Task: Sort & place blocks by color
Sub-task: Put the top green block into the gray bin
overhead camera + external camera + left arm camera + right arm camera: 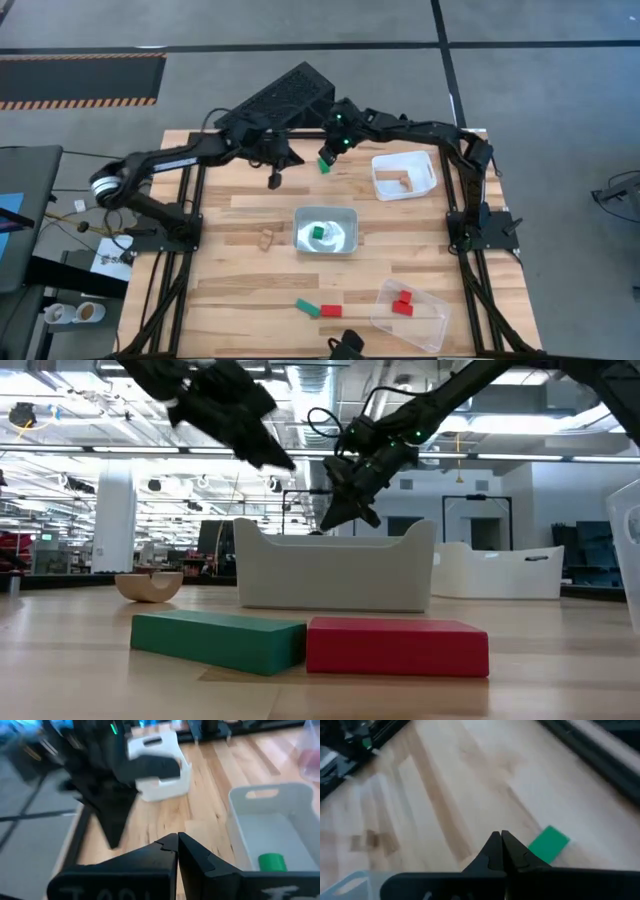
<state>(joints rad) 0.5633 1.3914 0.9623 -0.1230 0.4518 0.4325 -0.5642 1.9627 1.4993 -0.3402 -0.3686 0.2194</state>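
Lying flat on the wooden table [240,205], small green block [325,166] near the far edge, right gripper [327,155] closed and empty, maybe just above it, left gripper [273,183] closed nearby, arms stretched inward.

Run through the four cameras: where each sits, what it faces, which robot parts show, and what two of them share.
High view: overhead, straight down on the table; both arms, left gripper, right gripper.
Low view: tabletop level, facing a green block and red block; both arms above.
Left wrist view: behind its shut jaws, facing the middle tray.
Right wrist view: behind its shut jaws, facing a green block on the table.
Shared: high and left wrist views both show the middle tray's green block.
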